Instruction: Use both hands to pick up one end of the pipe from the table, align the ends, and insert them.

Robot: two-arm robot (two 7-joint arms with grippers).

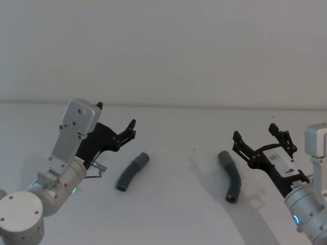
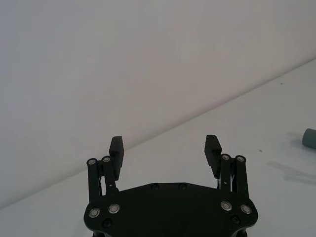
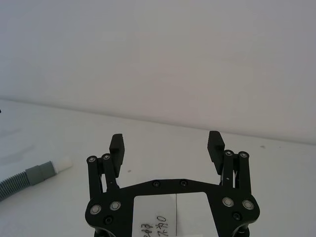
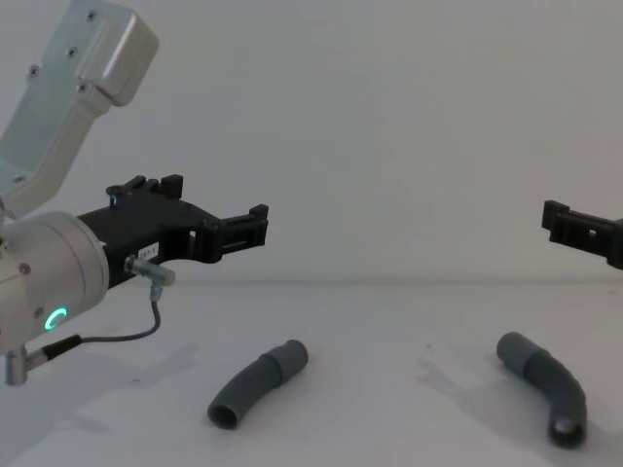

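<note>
Two dark-grey bent pipe pieces lie apart on the white table [image 1: 179, 127]. The left piece [image 1: 132, 172] [image 4: 258, 382] has its collared end pointing up and to the right. The right piece [image 1: 231, 176] [image 4: 545, 384] lies with one open end toward me. My left gripper [image 1: 116, 115] [image 4: 219, 209] [image 2: 165, 145] hovers open above the table, behind and to the left of the left piece. My right gripper [image 1: 255, 131] [image 3: 167, 143] [image 4: 574, 226] is open too, in the air just right of the right piece. Neither holds anything.
A grey corrugated hose [image 3: 29, 175] with a white tip lies on the surface at the left edge of the right wrist view. A grey pipe end [image 2: 310, 137] shows at the edge of the left wrist view. A plain wall stands behind the table.
</note>
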